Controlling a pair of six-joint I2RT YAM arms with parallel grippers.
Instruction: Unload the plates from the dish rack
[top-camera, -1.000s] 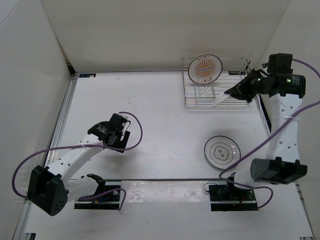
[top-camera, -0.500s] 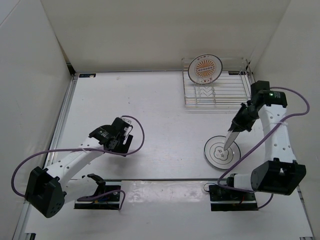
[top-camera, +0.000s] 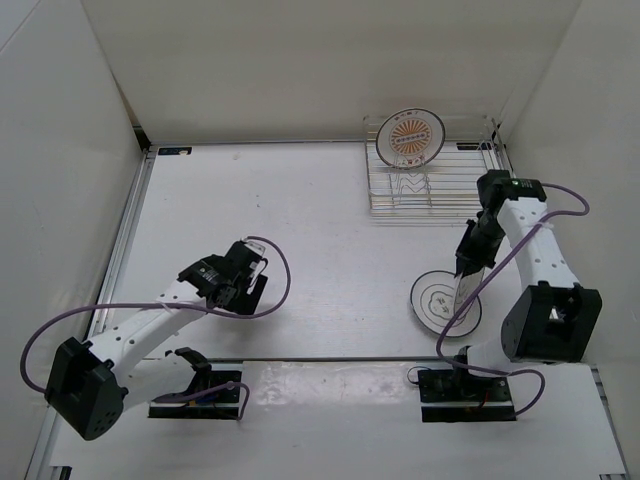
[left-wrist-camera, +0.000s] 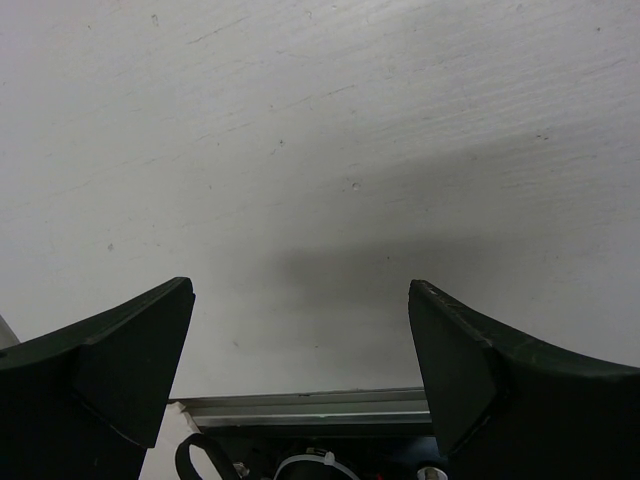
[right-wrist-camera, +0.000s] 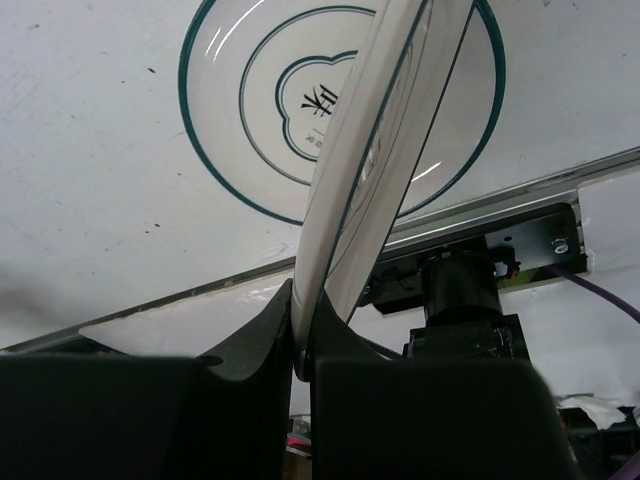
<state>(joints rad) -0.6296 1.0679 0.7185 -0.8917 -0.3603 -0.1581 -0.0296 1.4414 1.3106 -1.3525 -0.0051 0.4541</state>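
The silvery wire dish rack (top-camera: 455, 190) stands at the back right. One plate with an orange sunburst centre (top-camera: 410, 137) stands upright in its left end. A second plate with dark rings (top-camera: 430, 300) (right-wrist-camera: 240, 110) lies flat on the table in front of the rack. My right gripper (top-camera: 470, 262) (right-wrist-camera: 303, 320) is shut on the rim of a third plate (top-camera: 462, 292) (right-wrist-camera: 370, 150). That plate hangs edge-on and steeply tilted just over the flat one. My left gripper (top-camera: 240, 275) (left-wrist-camera: 300, 360) is open over bare table at the left, with nothing between its fingers.
A metal rail (top-camera: 330, 360) (right-wrist-camera: 520, 195) runs along the table's front edge, with the arm base mounts (top-camera: 466, 392) in front of it. White walls close in the table on the left, back and right. Purple cables (top-camera: 275, 290) loop beside each arm.
My right arm has carried the plate from the rack toward the front and lowered it over the flat plate. The left arm has shifted slightly toward the front.
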